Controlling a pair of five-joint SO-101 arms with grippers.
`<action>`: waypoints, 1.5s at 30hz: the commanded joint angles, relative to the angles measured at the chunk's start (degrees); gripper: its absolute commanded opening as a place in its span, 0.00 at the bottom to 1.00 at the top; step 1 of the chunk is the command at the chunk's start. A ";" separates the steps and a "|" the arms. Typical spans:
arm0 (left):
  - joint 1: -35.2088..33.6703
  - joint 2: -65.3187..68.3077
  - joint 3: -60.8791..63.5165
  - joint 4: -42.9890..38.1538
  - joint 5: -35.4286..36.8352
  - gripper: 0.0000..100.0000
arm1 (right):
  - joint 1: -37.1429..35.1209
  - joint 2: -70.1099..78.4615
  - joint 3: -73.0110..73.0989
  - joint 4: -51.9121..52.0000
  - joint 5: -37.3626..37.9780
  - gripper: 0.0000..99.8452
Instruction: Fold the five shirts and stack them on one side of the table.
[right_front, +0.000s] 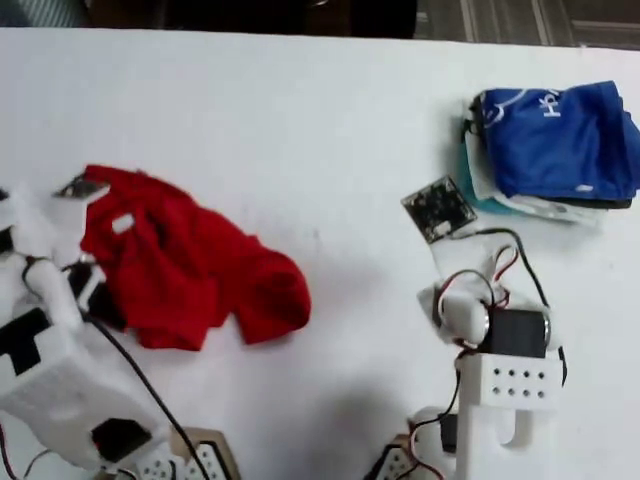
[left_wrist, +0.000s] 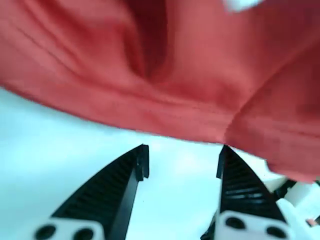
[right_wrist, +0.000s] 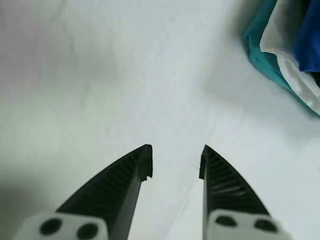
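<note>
Now the red shirt lies in a messy heap on the left part of the bench, its long side running from the left arm toward the middle. The left jaws are apart and hold nothing, with the shirt's edge just ahead of their tips, so this arm is nearer. The right jaws are apart too, over bare bench, near the stack of folded shirts at the far right, blue on top.

Left arm low at the high view's left edge, left tool with black ribbed fingers spread wide, right arm folded at the lower right, right tool with fingers parted, tips leaning inward
</note>
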 joint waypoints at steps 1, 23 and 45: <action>-4.13 -0.97 3.30 -0.62 -5.27 0.24 | -0.48 0.66 -0.70 -1.45 -0.09 0.16; 3.43 -4.31 -19.21 -8.00 32.53 0.24 | -0.57 0.31 -0.70 -1.27 -0.09 0.16; 11.69 36.75 -55.25 -23.03 36.75 0.24 | -0.22 0.40 -4.48 0.04 0.00 0.16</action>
